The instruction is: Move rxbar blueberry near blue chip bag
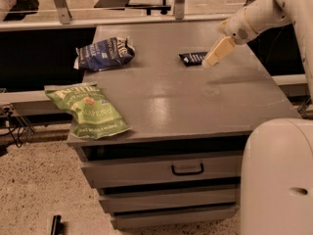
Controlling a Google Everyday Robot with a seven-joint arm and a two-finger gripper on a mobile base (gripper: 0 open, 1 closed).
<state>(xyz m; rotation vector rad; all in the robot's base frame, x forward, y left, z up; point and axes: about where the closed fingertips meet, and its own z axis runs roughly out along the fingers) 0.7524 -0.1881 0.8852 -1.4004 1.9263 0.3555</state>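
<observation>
Nearest, at 5 o'clock in the camera view, a rounded white part of the robot's arm hides part of the grey drawer cabinet with its flat grey top (171, 102), probably there so the gripper can reach the far half; a black pull handle (187, 169) sits on the top drawer; at 8 o'clock on the top, the bright green crinkled chip bag (88, 110) lies flat with its far-left corner hanging over the left edge, well apart from the work and no part of the task; farther back, at about 1 o'clock, the small flat dark navy rxbar blueberry (192, 58) lies on the top, not lifted; the cream two-finger gripper (215, 55) slants down from 2 o'clock with its tip at the bar's right end, seemingly lining up a grasp; whether it is spread or pressed together I cannot tell; the dark blue wrinkly foil blue chip bag (103, 53) rests at 10 o'clock, well apart from the bar and at its 9 o'clock, so the carry would run leftward across bare top
</observation>
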